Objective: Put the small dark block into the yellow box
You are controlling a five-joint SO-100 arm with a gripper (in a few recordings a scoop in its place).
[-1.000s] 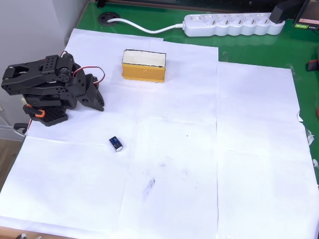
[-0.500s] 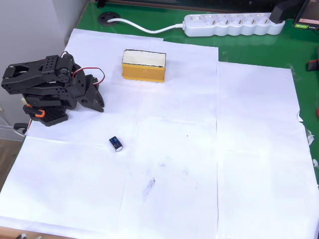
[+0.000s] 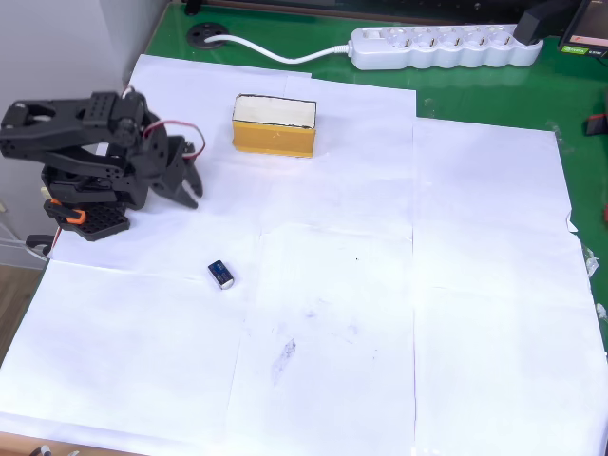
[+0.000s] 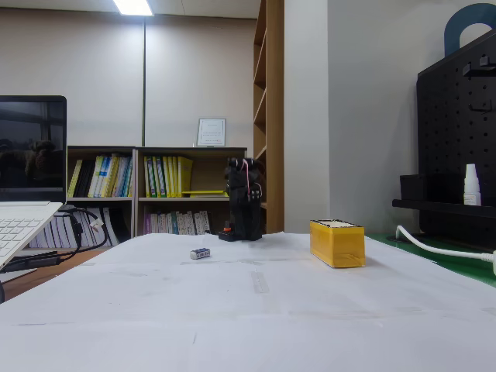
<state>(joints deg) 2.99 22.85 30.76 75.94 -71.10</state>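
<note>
In the overhead view the small dark block [image 3: 220, 275], blue-black with a pale end, lies on the white paper below the arm. The yellow box [image 3: 275, 125] stands at the upper middle, its cream inside facing up. My black arm is folded at the left, and its gripper [image 3: 192, 193] points down and to the right, between box and block and touching neither. Its jaws overlap too much to read. The fixed view has the block [image 4: 200, 253] left of the box [image 4: 337, 242], with the arm [image 4: 242, 200] behind them.
A white power strip [image 3: 445, 47] and its cable lie along the green far edge. White paper sheets [image 3: 399, 313] cover the table. In the fixed view a laptop [image 4: 27, 203] stands at the left and a white cable [image 4: 434, 249] runs at the right.
The arm has unfolded a little: its upper links shifted up and left, and the gripper tip swung slightly upward. Block and box have not moved.
</note>
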